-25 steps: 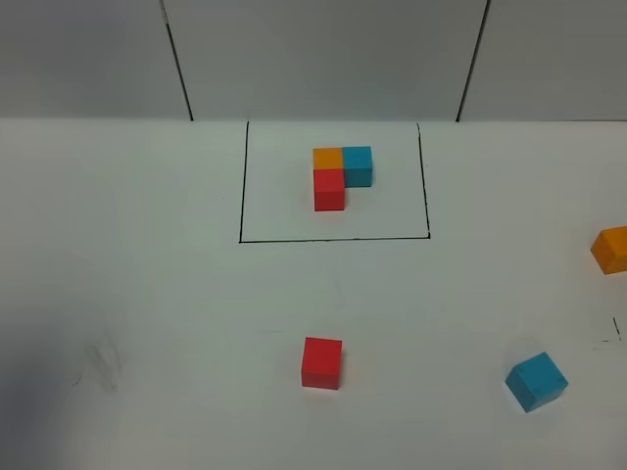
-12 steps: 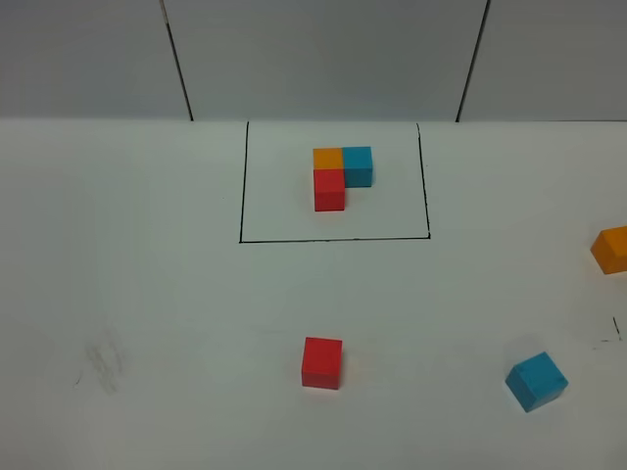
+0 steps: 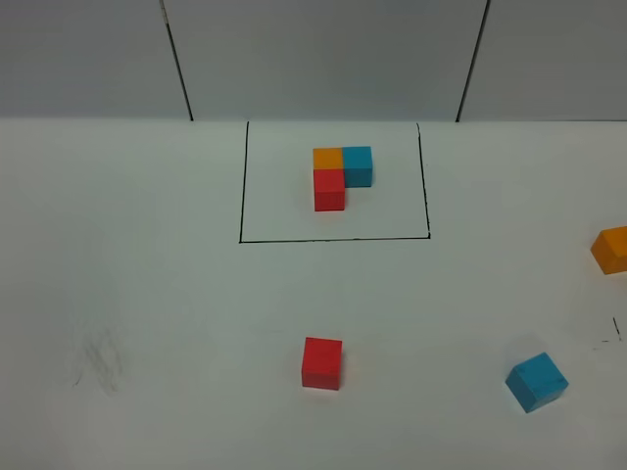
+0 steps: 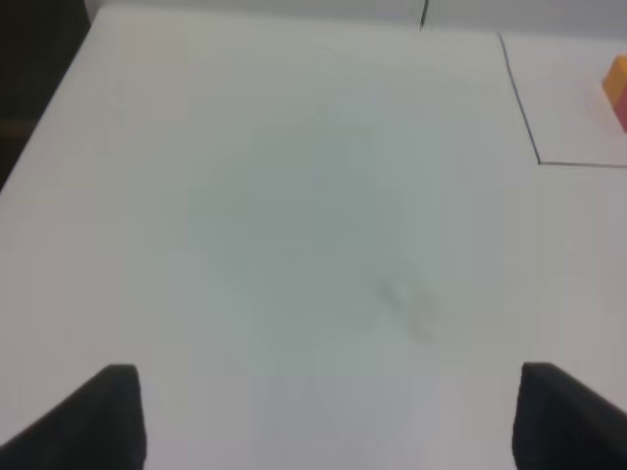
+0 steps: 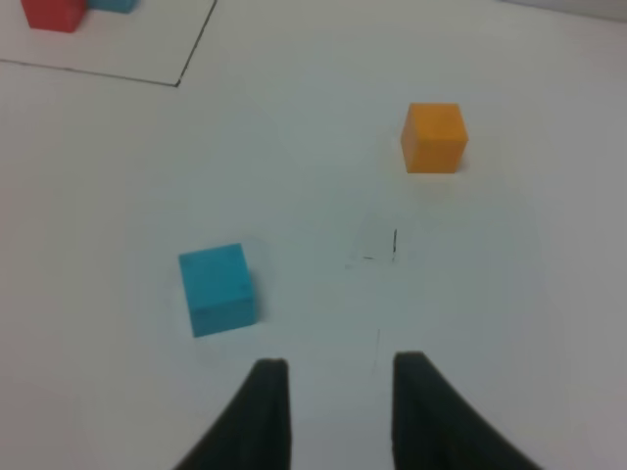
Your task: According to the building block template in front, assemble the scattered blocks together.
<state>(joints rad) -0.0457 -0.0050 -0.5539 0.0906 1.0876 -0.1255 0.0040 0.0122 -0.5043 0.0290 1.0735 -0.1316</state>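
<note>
The building block template (image 3: 241,181) is a black-lined rectangle at the back middle. It frames an L of an orange cube (image 3: 327,157), a blue cube (image 3: 359,164) and a red cube (image 3: 329,190). The scattered blocks lie apart: the red one (image 3: 321,362) near the front middle, the sky-blue one (image 3: 536,381) front right, the orange one (image 3: 612,249) at the right edge. No gripper shows in the exterior view. My left gripper (image 4: 331,421) is wide open and empty over bare table. My right gripper (image 5: 338,411) is narrowly open and empty, short of the sky-blue block (image 5: 217,289) and the orange block (image 5: 434,137).
The white table (image 3: 147,294) ends at a grey back wall (image 3: 323,59). A faint smudge (image 3: 98,357) marks the near left. The left wrist view shows the table's left edge (image 4: 44,117) and a corner of the template's frame (image 4: 537,160). A small pen mark (image 5: 394,242) lies between the right-hand blocks.
A dark shadow over the table's near left corner has faded away. None of the cubes has moved.
</note>
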